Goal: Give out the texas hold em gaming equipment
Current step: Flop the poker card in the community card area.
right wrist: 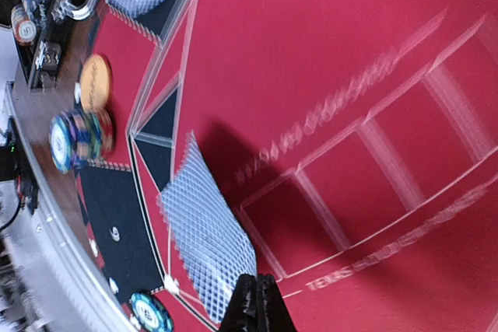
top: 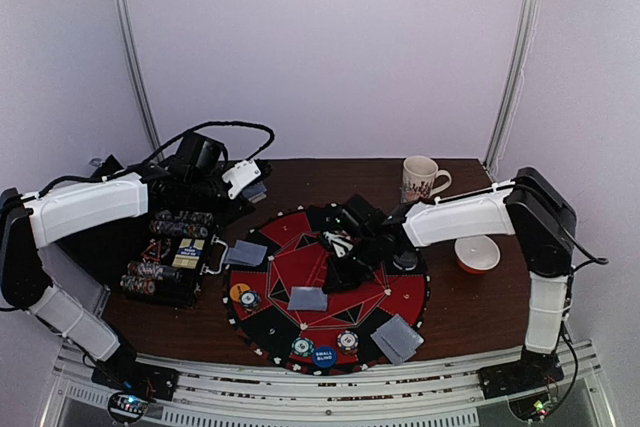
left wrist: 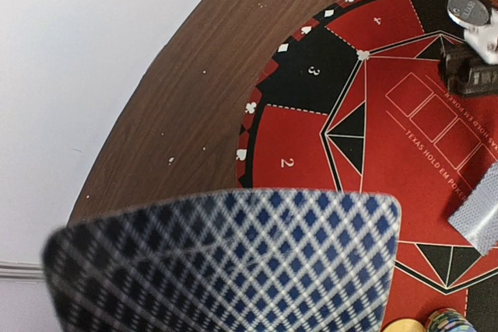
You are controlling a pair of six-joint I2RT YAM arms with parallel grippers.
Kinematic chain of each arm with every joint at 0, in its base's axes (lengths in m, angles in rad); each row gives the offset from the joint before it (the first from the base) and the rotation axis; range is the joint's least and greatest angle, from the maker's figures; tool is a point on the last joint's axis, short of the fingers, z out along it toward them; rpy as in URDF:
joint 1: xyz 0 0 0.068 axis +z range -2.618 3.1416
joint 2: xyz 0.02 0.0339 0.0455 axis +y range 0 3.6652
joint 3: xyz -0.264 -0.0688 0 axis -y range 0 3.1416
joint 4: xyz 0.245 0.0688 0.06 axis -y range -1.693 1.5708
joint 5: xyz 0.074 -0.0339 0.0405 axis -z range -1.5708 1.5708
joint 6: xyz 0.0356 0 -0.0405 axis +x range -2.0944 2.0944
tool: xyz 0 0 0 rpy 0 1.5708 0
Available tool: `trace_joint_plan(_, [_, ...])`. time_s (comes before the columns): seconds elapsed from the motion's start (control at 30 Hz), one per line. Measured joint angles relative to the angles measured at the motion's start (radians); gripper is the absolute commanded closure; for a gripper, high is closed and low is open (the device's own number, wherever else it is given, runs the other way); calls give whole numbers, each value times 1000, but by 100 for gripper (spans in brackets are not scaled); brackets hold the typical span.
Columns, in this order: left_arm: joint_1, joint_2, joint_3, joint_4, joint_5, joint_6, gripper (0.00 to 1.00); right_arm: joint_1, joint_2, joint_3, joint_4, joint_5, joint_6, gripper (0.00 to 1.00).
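A round red and black poker mat (top: 290, 247) lies mid-table. My left gripper (top: 250, 185) hangs over its far left edge, shut on playing cards with a blue checked back (left wrist: 233, 262); they hide its fingers in the left wrist view. My right gripper (right wrist: 257, 309) hovers over the mat's red centre, shut on a face-down card (right wrist: 204, 231). More cards (top: 245, 252) (top: 397, 337) lie at the mat's rim. Chips (top: 250, 300) (top: 347, 340), an orange button (top: 239, 290), a blue button (top: 324, 355) and a dark button (top: 405, 260) also rest there.
A black case (top: 170, 252) holding rows of chips stands left of the mat. A white patterned mug (top: 420, 177) is at the back right, and an orange-rimmed white bowl (top: 477, 253) sits right of the mat under my right arm.
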Motion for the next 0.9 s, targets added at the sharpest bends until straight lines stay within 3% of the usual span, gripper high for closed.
trace_joint_plan(0.23, [0, 0, 0, 0, -2, 0, 60, 74, -175, 51, -3, 499, -340, 100])
trace_joint_plan(0.43, [0, 0, 0, 0, -11, 0, 60, 219, -211, -108, 273, 859, -734, 100])
trace_joint_plan(0.67, [0, 0, 0, 0, -18, 0, 60, 348, -159, -311, 450, 939, -1101, 100])
trace_joint_plan(0.9, [0, 0, 0, 0, -19, 0, 60, 379, -188, -370, 432, 804, -1201, 100])
